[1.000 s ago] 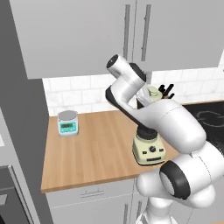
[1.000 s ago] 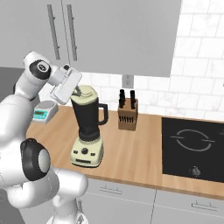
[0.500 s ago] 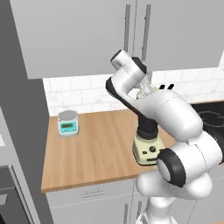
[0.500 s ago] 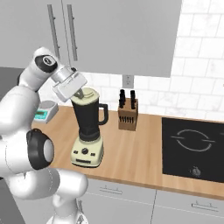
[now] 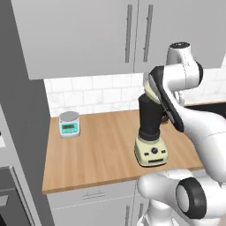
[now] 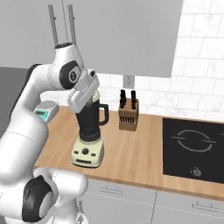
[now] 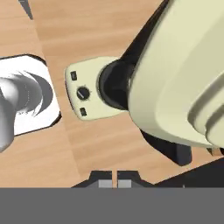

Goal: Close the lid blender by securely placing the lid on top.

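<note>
The blender has a dark translucent black jar over a cream base with black knob and buttons; the lid is pale cream-yellow. The surface is warm wood grain, the scale grey with teal, the knife block brown, the wall tiles white.

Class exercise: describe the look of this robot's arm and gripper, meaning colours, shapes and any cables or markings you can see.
The arm is built of glossy white, rounded, tube-like segments joined by dark grey to black rings and round joint caps. Its hand is a boxy white block. The gripper ends in two small dark fingers with pale grey pads. No cables, logos or markings are visible.
</note>
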Tool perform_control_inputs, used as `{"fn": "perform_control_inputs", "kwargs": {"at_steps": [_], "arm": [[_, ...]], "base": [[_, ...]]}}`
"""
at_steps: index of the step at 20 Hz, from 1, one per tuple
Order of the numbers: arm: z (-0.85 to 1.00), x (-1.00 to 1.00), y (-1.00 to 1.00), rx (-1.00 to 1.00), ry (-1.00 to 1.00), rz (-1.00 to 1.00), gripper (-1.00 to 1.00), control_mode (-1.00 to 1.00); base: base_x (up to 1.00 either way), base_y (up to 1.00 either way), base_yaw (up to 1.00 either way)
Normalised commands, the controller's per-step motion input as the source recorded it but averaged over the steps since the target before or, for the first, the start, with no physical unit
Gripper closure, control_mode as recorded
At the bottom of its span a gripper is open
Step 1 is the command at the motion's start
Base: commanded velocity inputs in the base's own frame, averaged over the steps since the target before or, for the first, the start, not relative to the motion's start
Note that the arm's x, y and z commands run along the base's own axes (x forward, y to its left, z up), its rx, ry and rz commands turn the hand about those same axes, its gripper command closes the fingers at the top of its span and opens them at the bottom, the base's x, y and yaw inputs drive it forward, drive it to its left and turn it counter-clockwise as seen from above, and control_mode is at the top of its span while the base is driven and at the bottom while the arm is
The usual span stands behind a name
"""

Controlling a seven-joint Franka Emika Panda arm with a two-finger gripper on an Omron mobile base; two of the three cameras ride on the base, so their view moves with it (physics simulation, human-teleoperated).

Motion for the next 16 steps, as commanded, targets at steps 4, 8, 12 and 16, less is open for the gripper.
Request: {"fn": "perform_control_inputs", "kwargs": {"at_steps": [4,8,12,16], "arm": [[0.01,-1.00,-1.00,0.59,-0.28,0.00,1.00,-1.00],[-0.05,-1.00,-1.00,0.58,-0.26,0.00,1.00,-1.00],[0.00,-0.93,-1.00,0.55,-0.39,0.00,1.00,-1.00],[-0.11,-0.98,-1.00,0.56,-0.35,0.00,1.00,-1.00]], "base": [[0.00,0.00,0.00],[0.00,0.00,0.00],[0.00,0.00,0.00],[0.00,0.00,0.00]]}}
